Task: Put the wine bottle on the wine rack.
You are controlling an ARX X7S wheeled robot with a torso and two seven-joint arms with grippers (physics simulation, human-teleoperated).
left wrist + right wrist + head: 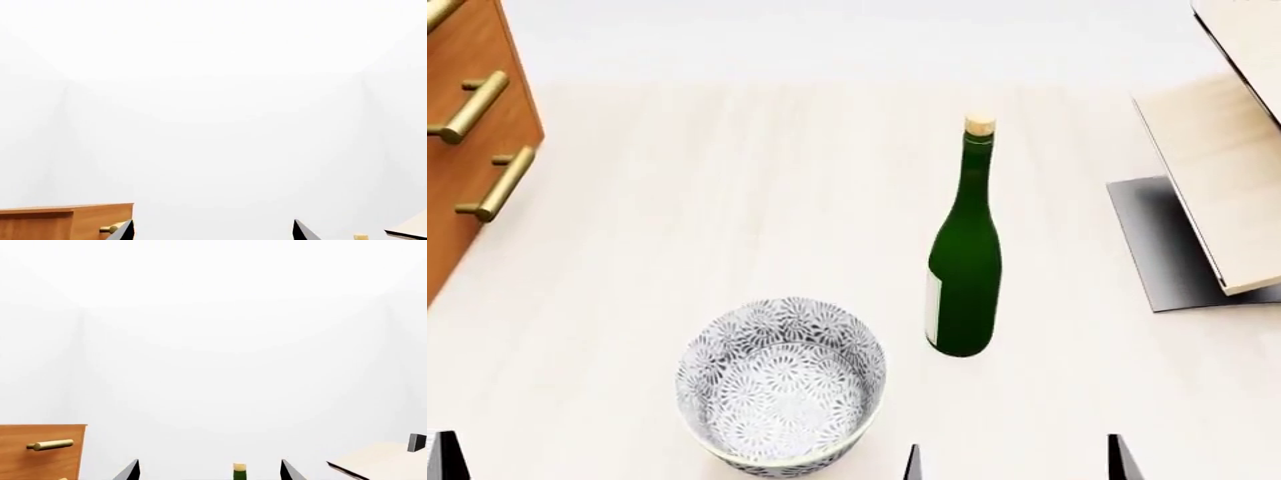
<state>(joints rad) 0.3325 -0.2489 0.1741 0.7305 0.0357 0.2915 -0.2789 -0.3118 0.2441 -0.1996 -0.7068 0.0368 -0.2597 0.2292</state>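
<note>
The left gripper (208,232) hung spread and empty, the drawer cabinet (467,130) ahead to its left. The right gripper (1014,462) was likewise spread, the wine bottle (965,265) upright just ahead, the wine rack (1228,170) beyond to its right. Glass looked heavy, slick, breakable; grip the body.

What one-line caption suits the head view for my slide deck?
Upright dark green glass wine bottle stands between patterned grey-white bowl and slanted light wood wine rack, ungrasped.
</note>
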